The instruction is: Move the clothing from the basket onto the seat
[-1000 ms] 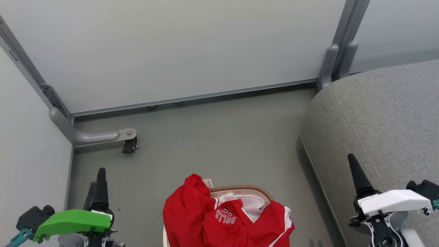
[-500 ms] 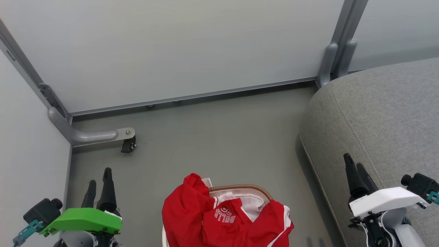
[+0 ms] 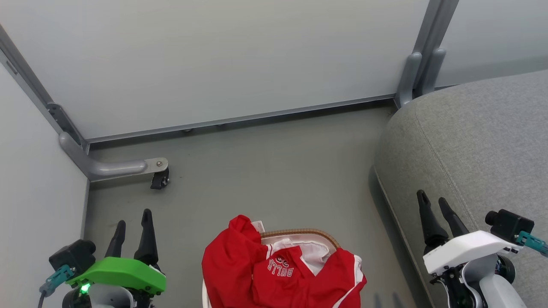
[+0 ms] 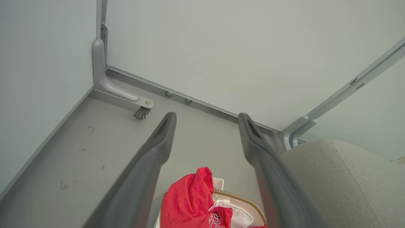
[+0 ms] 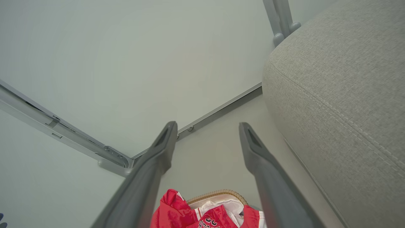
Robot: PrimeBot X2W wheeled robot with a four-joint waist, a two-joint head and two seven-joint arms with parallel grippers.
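Red clothing (image 3: 274,273) with white "BULLS" lettering lies heaped in the basket (image 3: 299,234), spilling over its tan rim at the bottom middle of the head view. The grey seat (image 3: 479,145) fills the right side. My left gripper (image 3: 133,218) hangs open at the lower left, apart from the basket. My right gripper (image 3: 433,200) stands open at the lower right, in front of the seat's edge. The left wrist view shows the clothing (image 4: 190,202) below the open left gripper (image 4: 207,117). In the right wrist view the clothing (image 5: 202,212) lies below the open right gripper (image 5: 207,126), with the seat (image 5: 341,88) to the right.
Pale partition panels close off the far side and the left. A metal foot with a small black caster (image 3: 159,182) juts onto the grey floor (image 3: 265,171) at the left. A grey post (image 3: 421,55) stands by the seat's far corner.
Both grippers have turned so their two fingers now show apart; the left one edged right, the right one edged left. The clothing and basket have not moved.
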